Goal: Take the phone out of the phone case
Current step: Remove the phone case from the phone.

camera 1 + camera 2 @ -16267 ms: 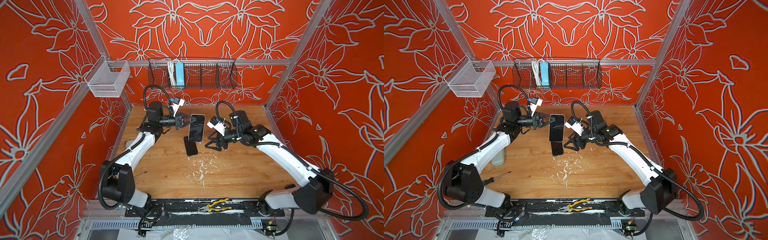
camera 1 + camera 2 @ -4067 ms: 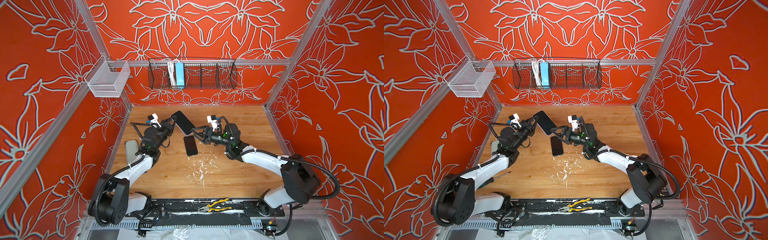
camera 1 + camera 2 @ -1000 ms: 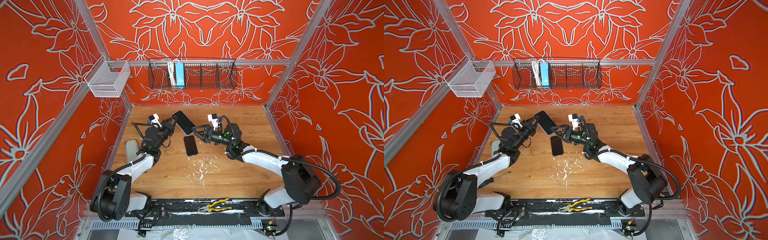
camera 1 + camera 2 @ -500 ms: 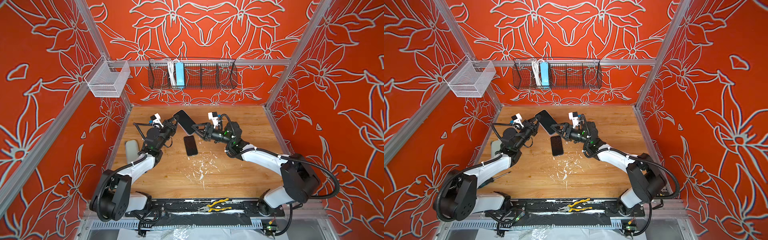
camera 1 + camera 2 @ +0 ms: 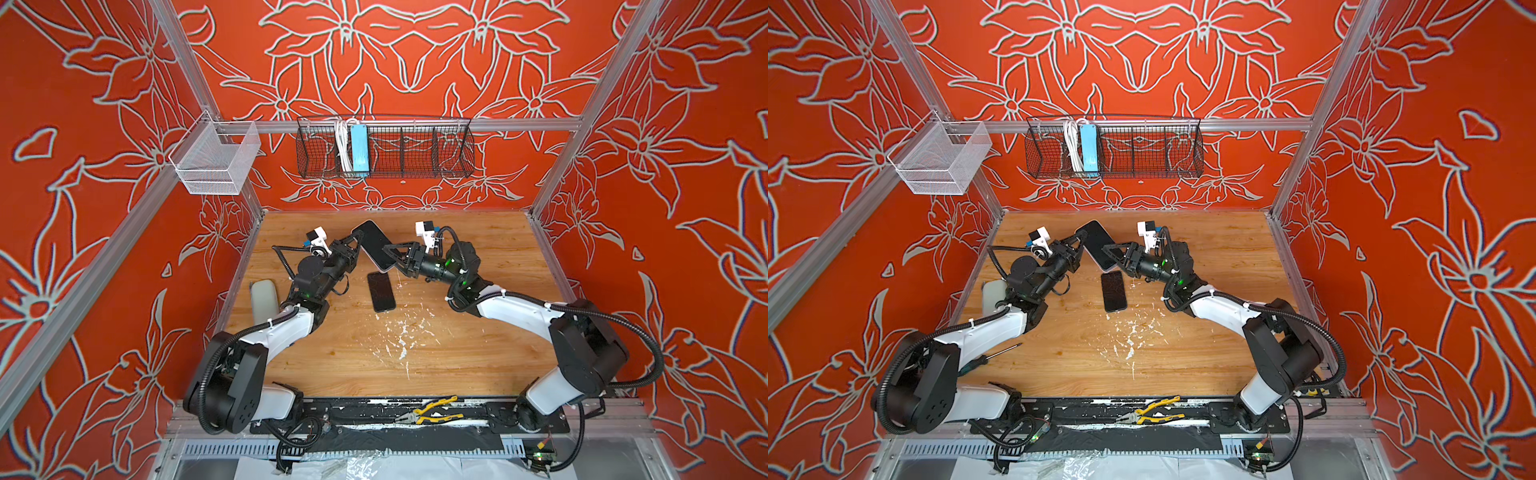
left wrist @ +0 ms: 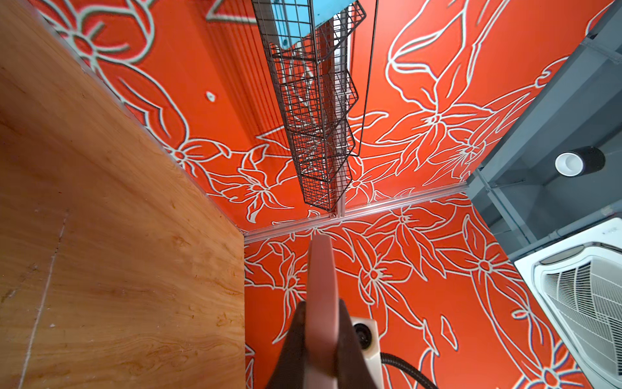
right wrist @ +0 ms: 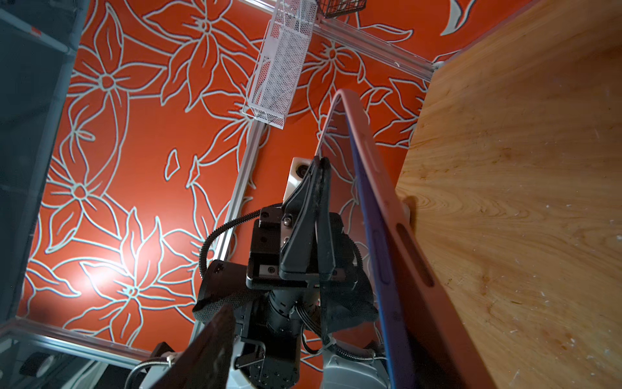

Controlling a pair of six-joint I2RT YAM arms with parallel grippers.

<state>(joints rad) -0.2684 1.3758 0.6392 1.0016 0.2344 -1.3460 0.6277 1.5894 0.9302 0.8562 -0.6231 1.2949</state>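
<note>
The phone, dark screen up, sits in the dusty-pink phone case and is held tilted above the back of the table. My left gripper is shut on the case's left edge; it also shows in the right wrist view. My right gripper straddles the opposite, lower edge. Its jaws stand apart. One finger is clear of the phone's blue rim; the other is hidden behind the case.
A bare black phone lies flat on the wooden table below the held one. A pale grey slab lies at the left edge, a screwdriver front left, pliers on the front rail. Wire baskets hang on the walls.
My right gripper's jaws have narrowed around the phone's edge. The held phone has shifted slightly to the left. The left grip is unchanged.
</note>
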